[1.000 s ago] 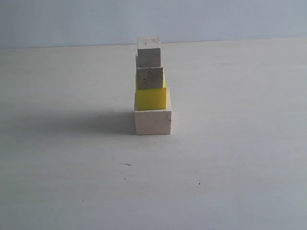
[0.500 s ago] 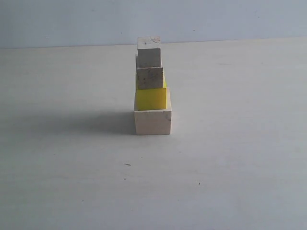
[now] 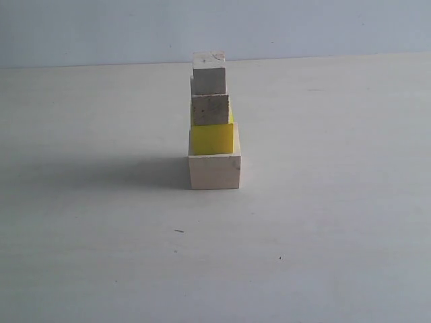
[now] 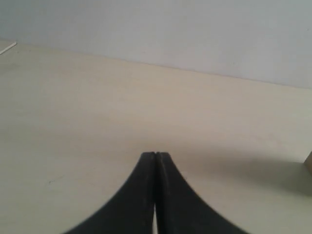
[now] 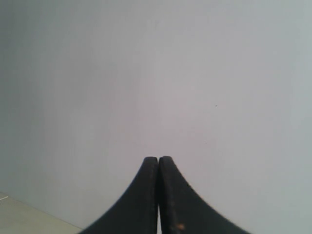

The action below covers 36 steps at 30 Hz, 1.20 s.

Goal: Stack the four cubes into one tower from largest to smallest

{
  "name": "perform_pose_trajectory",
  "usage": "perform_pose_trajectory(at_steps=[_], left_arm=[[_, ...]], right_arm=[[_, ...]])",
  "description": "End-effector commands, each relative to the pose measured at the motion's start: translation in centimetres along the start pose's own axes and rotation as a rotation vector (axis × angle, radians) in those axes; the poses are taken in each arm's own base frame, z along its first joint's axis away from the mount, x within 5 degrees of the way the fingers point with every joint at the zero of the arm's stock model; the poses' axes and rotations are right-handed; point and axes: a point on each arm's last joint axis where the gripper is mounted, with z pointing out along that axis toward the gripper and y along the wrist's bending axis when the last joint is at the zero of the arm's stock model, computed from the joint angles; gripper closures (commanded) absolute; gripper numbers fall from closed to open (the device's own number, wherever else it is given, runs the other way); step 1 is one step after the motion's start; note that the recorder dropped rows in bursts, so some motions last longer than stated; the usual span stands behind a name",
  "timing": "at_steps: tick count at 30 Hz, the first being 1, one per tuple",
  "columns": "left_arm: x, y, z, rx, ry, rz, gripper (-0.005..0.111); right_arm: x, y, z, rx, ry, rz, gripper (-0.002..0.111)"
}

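Soft, dim light is given; a long faint shadow is cast leftward from the tower (image 3: 213,128) across the table (image 3: 323,222). Both wrist views are softly blurred.

pale table (image 3: 323,222); large wood cube (image 3: 215,171) rests directly on it.

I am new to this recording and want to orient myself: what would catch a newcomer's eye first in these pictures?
A tower of four cubes stands in the middle of the pale table: a large wooden cube at the bottom, a bright yellow cube on it, then a speckled cube and a small cube on top. The left gripper and the right gripper are shut, empty, and not touching it.
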Motion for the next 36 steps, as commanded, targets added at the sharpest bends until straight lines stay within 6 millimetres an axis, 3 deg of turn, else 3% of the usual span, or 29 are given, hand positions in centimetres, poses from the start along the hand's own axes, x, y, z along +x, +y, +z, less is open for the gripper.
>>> perform_pose_trajectory(at_steps=[1, 13, 36], left_arm=[[0.66, 0.2, 0.22, -0.01, 0.01, -0.017, 0.107], [0.58, 0.51, 0.21, -0.043, 0.003, 0.077, 0.107], [0.58, 0.5, 0.21, -0.042, 0.003, 0.075, 0.107]], right_arm=[[0.15, -0.01, -0.05, 0.006, 0.003, -0.005, 0.108], [0.15, -0.01, -0.05, 0.006, 0.003, -0.005, 0.108], [0.15, -0.01, -0.05, 0.006, 0.003, -0.005, 0.108]])
